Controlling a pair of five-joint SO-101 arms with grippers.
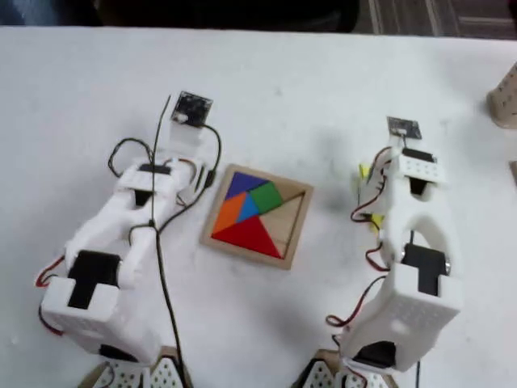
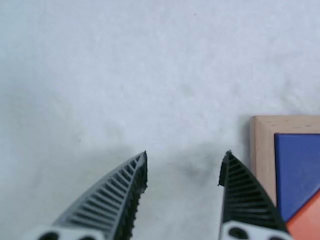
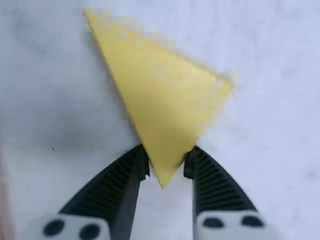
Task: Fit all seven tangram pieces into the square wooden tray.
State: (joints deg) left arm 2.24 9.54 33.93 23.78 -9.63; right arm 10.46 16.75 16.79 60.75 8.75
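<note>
The square wooden tray lies in the middle of the table between the two arms. In it lie blue, green, orange and red pieces; its right part is bare wood. My left gripper hangs open over the white table just beside a tray corner, where a blue piece and an orange one show. A yellow triangle lies on the table to the right of the tray. My right gripper is shut on one of its corners, a finger against each edge.
The white table stretches wide behind and in front of the tray. The left arm and right arm flank the tray, with loose cables beside them. A tan object stands at the far right edge.
</note>
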